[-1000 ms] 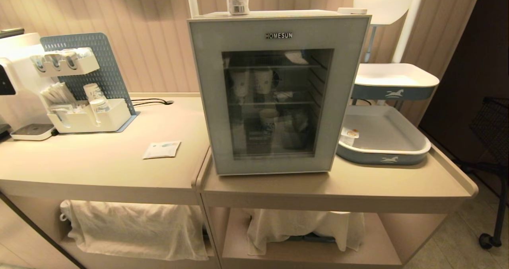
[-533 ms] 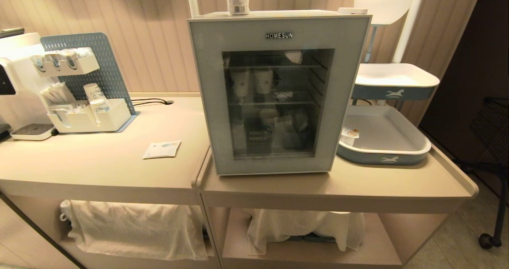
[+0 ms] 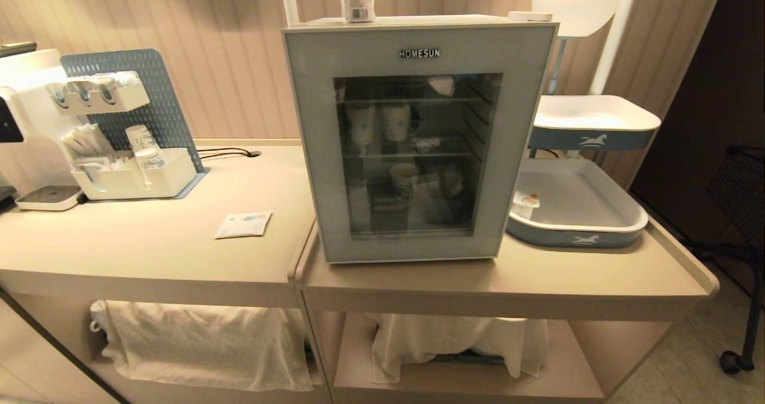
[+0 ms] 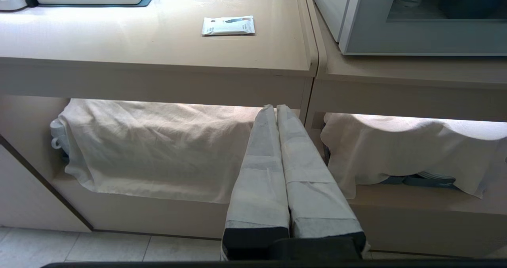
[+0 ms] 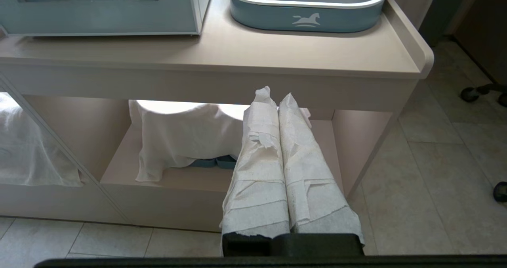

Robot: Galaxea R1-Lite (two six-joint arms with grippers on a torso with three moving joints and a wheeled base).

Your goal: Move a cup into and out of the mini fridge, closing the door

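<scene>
The right end effector [image 5: 277,97] hangs low before the counter [image 5: 301,50], its two paper-wrapped fingers [image 5: 259,161] pressed together and pointing at the open shelf under the top. Just beyond the fingertips a white cloth [image 5: 182,141] drapes over items on that shelf. Above and farther off stand the mini fridge [image 5: 107,18] with the door [image 5: 95,16] shut and a blue-grey tray [image 5: 305,16] with a horse emblem.

A white coffee machine [image 3: 15,117] stands at the table's [image 3: 149,254] far left corner. Beside it, a blue pegboard organiser [image 3: 128,135] holds paper cups [image 3: 143,147]. A flat white packet [image 3: 243,225] lies near the table's centre. Two stacked blue-and-white trays [image 3: 577,225] occupy the right end; the lower contains a low tub [image 3: 525,204]. White cloths [image 3: 203,344] drape the lower shelf.
</scene>
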